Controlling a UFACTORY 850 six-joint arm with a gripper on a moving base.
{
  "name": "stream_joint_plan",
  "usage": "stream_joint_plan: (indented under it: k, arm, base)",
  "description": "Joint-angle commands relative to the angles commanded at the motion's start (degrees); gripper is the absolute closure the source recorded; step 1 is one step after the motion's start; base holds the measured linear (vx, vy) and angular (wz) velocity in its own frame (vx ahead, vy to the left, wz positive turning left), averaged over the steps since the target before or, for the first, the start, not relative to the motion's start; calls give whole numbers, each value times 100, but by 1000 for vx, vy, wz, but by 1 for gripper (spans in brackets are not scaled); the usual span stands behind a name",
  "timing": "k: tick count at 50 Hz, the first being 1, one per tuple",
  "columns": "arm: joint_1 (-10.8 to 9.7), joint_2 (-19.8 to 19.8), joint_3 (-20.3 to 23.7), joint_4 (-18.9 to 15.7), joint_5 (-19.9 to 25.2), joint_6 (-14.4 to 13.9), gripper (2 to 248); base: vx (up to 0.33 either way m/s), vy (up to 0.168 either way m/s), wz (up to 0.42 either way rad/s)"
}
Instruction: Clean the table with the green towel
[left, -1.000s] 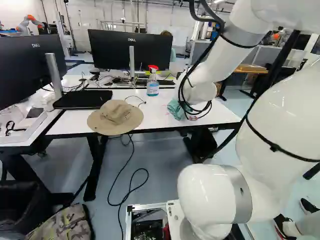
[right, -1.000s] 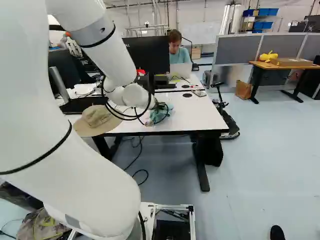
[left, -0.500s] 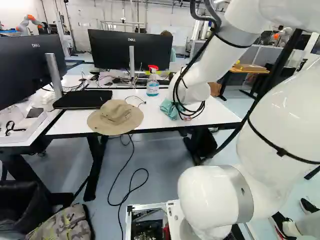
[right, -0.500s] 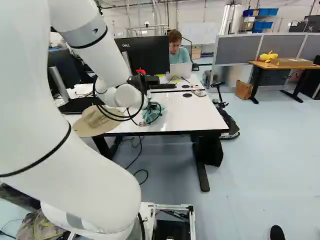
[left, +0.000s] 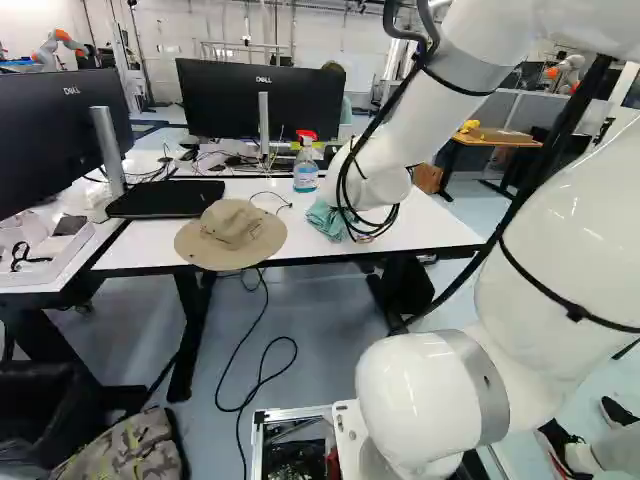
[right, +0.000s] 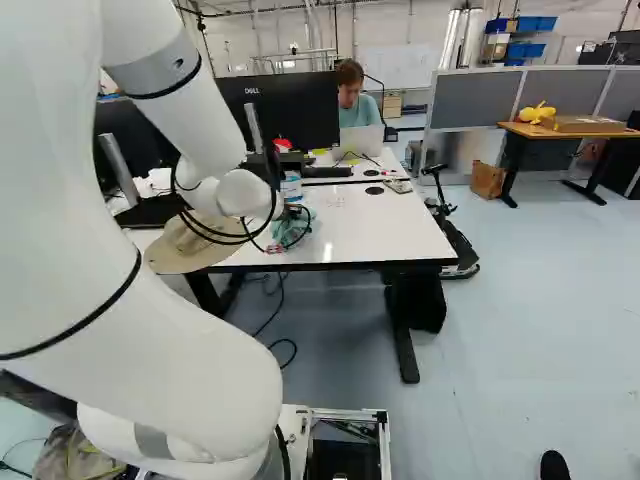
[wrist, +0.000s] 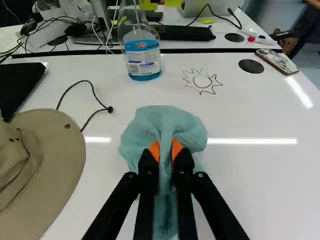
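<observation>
Green towel (left: 325, 222) on the white table (left: 435, 228), near the middle of the left base view; long axis along the gripper (right: 294, 213), broad bunched end ahead, narrower tail beneath. Fingers slightly apart, pinching its folds.

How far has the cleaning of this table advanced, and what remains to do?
Done: the green towel is gripped in the claw and brought to the white tabletop.

In hand: apparently wiping, though stills cannot confirm strokes.

Left: the black sun-like drawing beyond the towel is not wiped off. The sun hat covers part of the surface.
</observation>
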Motion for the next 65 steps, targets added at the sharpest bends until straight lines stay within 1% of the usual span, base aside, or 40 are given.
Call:
stream_joint_plan:
  k: [13,48,59,65]
  arm:
    - [0,0,0,0,-229,0,204]
    - [0,0,0,0,-1296,0,204]
    - [-5,-2,-2,0,-1293,0,204]
    - [-69,-45,-43,0,-1293,0,204]
  base:
    - [0,0,0]
    - [0,0,0]
    - [0,0,0]
    - [0,0,0]
